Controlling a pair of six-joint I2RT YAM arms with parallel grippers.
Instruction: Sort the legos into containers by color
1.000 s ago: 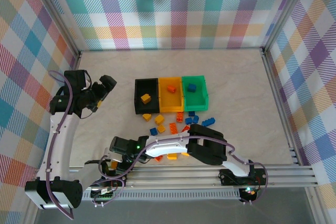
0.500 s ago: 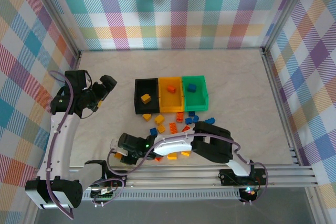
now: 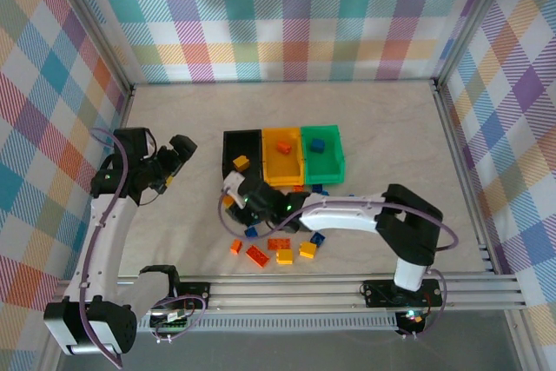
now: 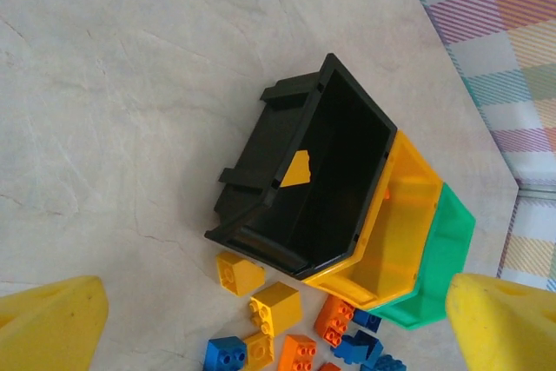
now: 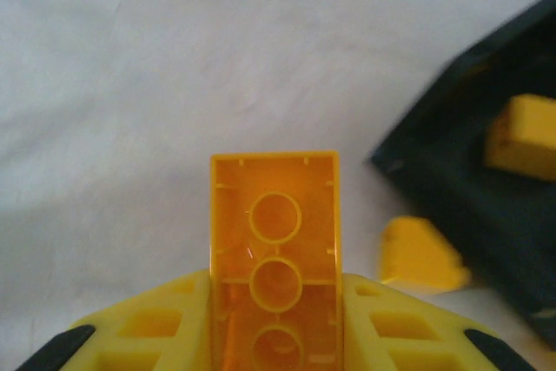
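My right gripper (image 3: 231,195) is shut on a yellow brick (image 5: 274,249), which stands between the fingers with its hollow underside facing the wrist camera. It hovers just left of the black bin's (image 3: 228,155) front corner. That bin holds one yellow brick (image 3: 241,162). The yellow-orange bin (image 3: 266,162) holds an orange brick (image 3: 284,147), and the green bin (image 3: 335,159) a blue one (image 3: 318,144). Loose legos (image 3: 284,256) in yellow, orange and blue lie in front of the bins, some hidden under the right arm. My left gripper (image 3: 178,158) hangs open left of the black bin (image 4: 261,180).
A yellow brick (image 5: 421,254) lies on the table beside the black bin's corner (image 5: 460,188). Metal rails (image 3: 347,288) run along the near edge. Checked cloth walls close in the table on three sides.
The right arm has swung from the near-left table edge up to the black bin's front-left corner, its jaws closing further on the yellow brick. The left arm has barely shifted.
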